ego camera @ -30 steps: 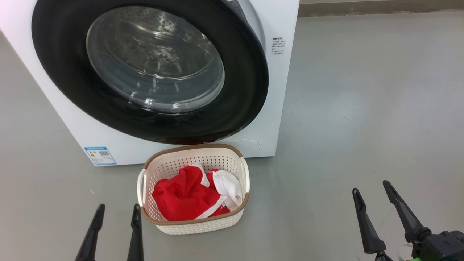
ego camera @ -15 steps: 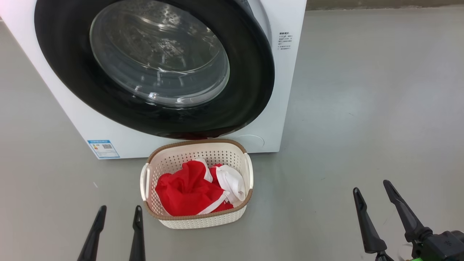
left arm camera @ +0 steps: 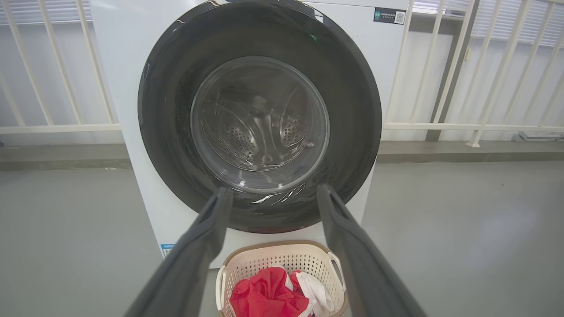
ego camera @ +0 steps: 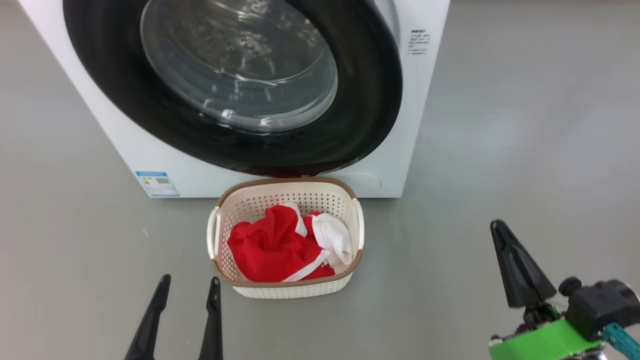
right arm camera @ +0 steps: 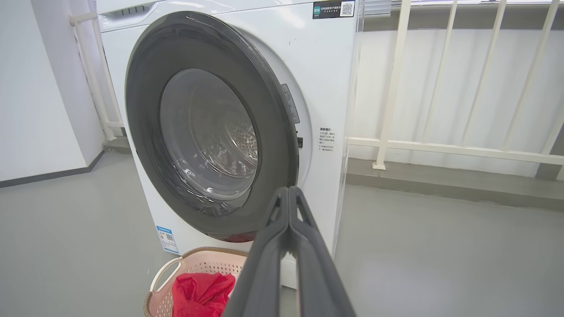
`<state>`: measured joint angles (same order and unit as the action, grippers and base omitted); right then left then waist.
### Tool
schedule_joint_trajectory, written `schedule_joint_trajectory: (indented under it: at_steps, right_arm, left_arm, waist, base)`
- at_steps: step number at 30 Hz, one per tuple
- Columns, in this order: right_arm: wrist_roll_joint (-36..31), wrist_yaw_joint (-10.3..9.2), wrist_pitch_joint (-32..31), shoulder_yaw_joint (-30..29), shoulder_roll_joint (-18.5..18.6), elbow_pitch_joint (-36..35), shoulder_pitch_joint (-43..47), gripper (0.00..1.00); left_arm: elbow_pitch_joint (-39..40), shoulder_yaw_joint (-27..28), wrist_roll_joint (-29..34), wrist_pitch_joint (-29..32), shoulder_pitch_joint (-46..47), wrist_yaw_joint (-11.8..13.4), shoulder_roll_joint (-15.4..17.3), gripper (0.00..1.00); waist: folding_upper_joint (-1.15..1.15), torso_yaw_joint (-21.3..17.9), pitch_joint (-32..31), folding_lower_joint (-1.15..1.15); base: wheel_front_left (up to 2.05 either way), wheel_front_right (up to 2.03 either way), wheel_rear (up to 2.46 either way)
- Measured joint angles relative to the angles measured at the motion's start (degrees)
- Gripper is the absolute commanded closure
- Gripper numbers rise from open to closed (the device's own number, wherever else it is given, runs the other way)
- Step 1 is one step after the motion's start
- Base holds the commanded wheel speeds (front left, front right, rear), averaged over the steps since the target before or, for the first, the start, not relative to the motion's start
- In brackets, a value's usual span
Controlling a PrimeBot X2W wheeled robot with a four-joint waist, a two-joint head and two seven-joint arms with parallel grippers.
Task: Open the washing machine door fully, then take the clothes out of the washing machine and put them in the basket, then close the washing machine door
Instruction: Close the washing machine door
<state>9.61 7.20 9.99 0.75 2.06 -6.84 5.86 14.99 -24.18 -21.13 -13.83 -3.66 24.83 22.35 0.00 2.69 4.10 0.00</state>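
Just right of left gripper [ego camera: 190, 278]: basket [ego camera: 295, 292].

The door [ego camera: 235, 85] has a glossy black rim around clear glass. The washer [ego camera: 395, 160] is smooth white, its drum [left arm camera: 246, 136] shiny perforated steel. The basket [ego camera: 295, 291] is perforated cream plastic with a brown woven-look rim. The clothes [ego camera: 270, 247] are soft red and white cloth. The floor [ego camera: 500, 125] is smooth grey.

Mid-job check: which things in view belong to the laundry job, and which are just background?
Job: washer, door, clothes, basket.
Background: railing, floor, blue label.
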Motion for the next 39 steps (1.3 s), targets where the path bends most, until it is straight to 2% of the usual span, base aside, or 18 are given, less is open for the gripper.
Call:
schedule_joint_trajectory:
  at_steps: [13,26,39]
  right_arm:
    - [-1.47,0.00,-1.45,1.58,0.44,5.80,-13.45,1.00]
    - [-4.01,0.00,-0.57,0.37,1.33,17.95,-28.80,1.00]
    - [-4.23,0.00,1.27,0.54,5.37,29.77,-42.22,1.00]
  left_arm:
    - [-0.33,-1.87,0.08,0.11,5.14,-1.16,-1.68,0.00]
    - [-1.62,-4.28,0.56,0.02,9.24,-3.26,-3.76,0.00]
    - [-3.05,-6.04,1.52,-0.41,12.80,-5.30,-5.82,0.00]
  waist:
    - [0.00,4.99,4.77,0.00]
    - [0.00,10.11,10.05,0.00]
    - [0.00,13.64,14.83,0.00]
  base:
    - [0.00,0.00,0.00]
    - [0.00,0.00,0.00]
    - [0.00,0.00,0.00]
